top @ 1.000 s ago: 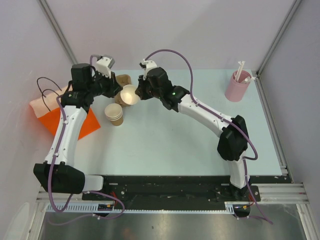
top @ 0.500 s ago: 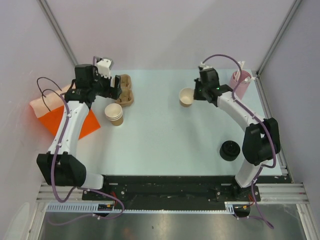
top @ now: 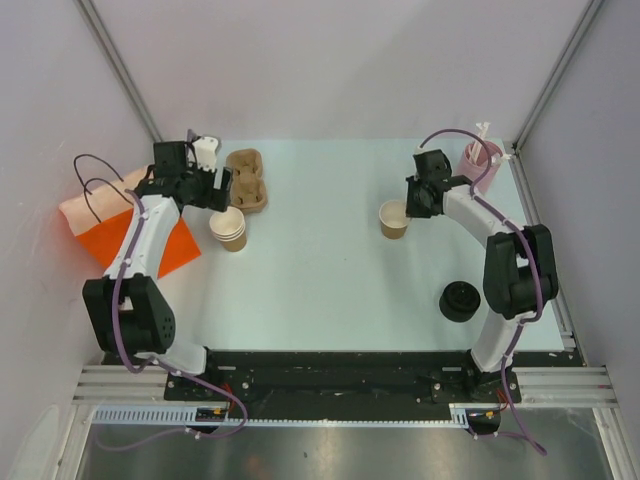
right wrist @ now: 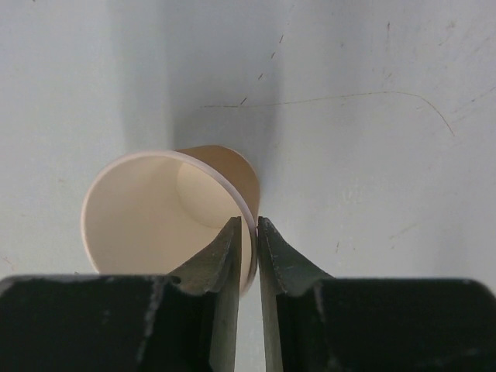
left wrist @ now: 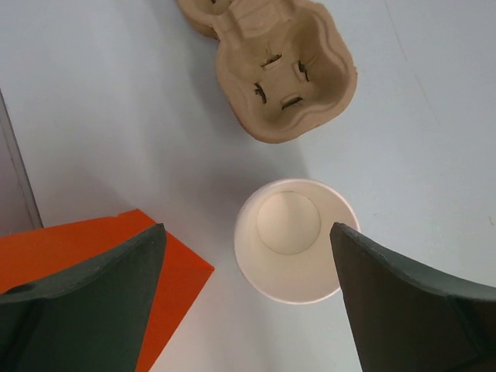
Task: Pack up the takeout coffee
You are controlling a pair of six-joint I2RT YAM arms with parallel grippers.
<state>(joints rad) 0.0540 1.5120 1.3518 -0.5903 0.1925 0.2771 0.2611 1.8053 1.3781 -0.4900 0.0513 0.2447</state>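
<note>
An open-topped tan paper cup (top: pixel 392 219) of the takeout coffee stands at the right of the table. My right gripper (top: pixel 413 201) pinches its right wall, one finger inside and one outside; in the right wrist view the gripper (right wrist: pixel 248 222) has the rim of the cup (right wrist: pixel 155 217) in the thin slit between its jaws. A stack of the same cups (top: pixel 228 229) stands at the left. My left gripper (top: pixel 217 188) hangs open just behind it. The left wrist view looks down into that stack (left wrist: pixel 294 232), wide jaws of the gripper (left wrist: pixel 246 229) on either side, touching nothing.
A brown pulp cup tray (top: pixel 247 179) (left wrist: pixel 271 70) lies behind the stack. An orange bag (top: pixel 135 240) (left wrist: pixel 85 256) lies flat at the left edge. Black lids (top: pixel 462 300) sit near the right arm's elbow. A pink cylinder with straws (top: pixel 477 170) stands at the back right.
My right gripper carried one cup from beside the tray to the right side of the table. My left gripper opened and drew back over the cup stack.
</note>
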